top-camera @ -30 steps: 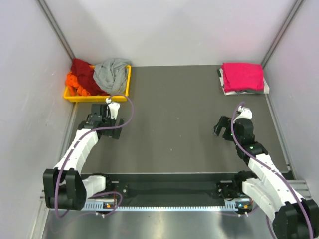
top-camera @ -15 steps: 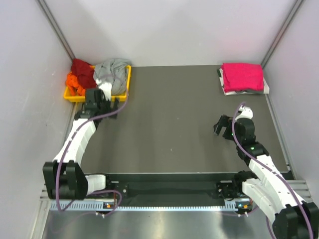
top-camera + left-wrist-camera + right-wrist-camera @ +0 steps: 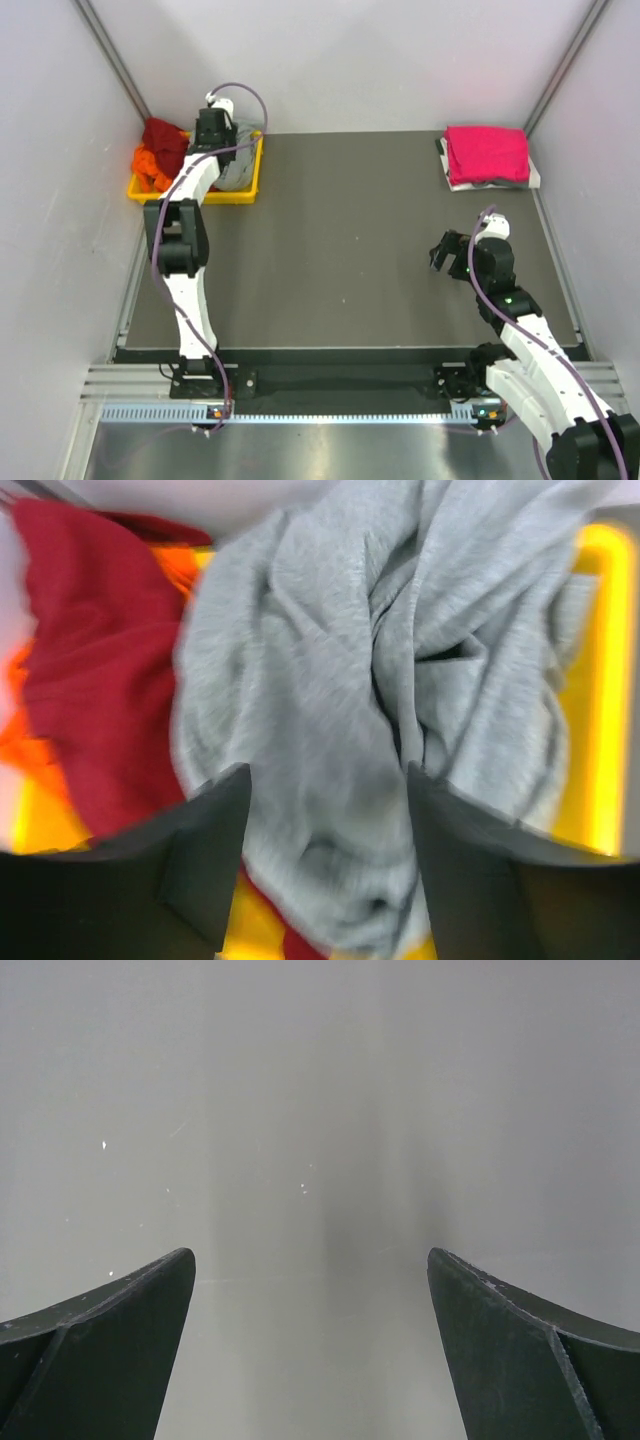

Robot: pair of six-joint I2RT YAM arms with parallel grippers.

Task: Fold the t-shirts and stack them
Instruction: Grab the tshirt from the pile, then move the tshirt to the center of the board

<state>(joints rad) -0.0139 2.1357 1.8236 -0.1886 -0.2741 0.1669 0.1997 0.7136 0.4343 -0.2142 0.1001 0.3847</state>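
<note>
Left arm has stretched right out since a second ago, so the left fingers (image 3: 322, 780) now hang over the yellow tray (image 3: 200, 198), which is jammed into the far-left corner. They're about half open either side of the bunched grey tee (image 3: 330, 650) with nothing gripped, and I can't tell if they touch it. Dark red tee (image 3: 162, 138) and orange tee (image 3: 148, 166) sit left of it, by the wall. Mid tabletop (image 3: 350, 230) is bare. Right fingers (image 3: 441, 254) gape wide, empty, over the tabletop. Folded magenta tee (image 3: 487, 152) lies in the far-right corner.
</note>
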